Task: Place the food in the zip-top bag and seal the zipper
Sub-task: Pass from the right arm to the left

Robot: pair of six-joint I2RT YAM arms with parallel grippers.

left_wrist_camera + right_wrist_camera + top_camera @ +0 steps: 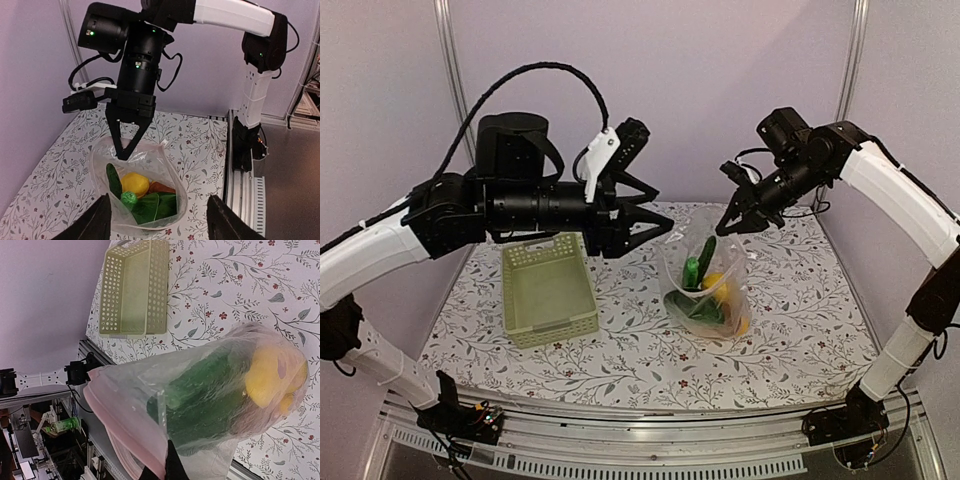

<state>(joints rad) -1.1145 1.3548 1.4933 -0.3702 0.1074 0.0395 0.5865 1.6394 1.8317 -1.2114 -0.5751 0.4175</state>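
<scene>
The loading looks finished: the food (136, 185), with a yellow lemon, the long cucumber and dark green pieces, sits low in the zip-top bag (708, 290), and the pale green basket (548, 290) at the bag's 9 o'clock shows nothing inside it. So the step in hand appears to be the sealing. The right gripper (736, 222), at the bag's 1 o'clock, has its fingers pressed together on the rim of the bag's mouth and holds it up off the worktop (800, 310). The left gripper (655, 215) hovers at the bag's 10 o'clock, its fingers (100, 222) spread and touching nothing. The mouth gapes in the left wrist view, so the next move probably calls for the left fingers to catch the free side of the zipper (117, 432), bring the two strips together and press along them. Whether any stretch of the zipper is already mated cannot be told. The right fingertips are visible near the bottom edge of their own view, and glare and crinkles blur the smaller orange and reddish pieces.
</scene>
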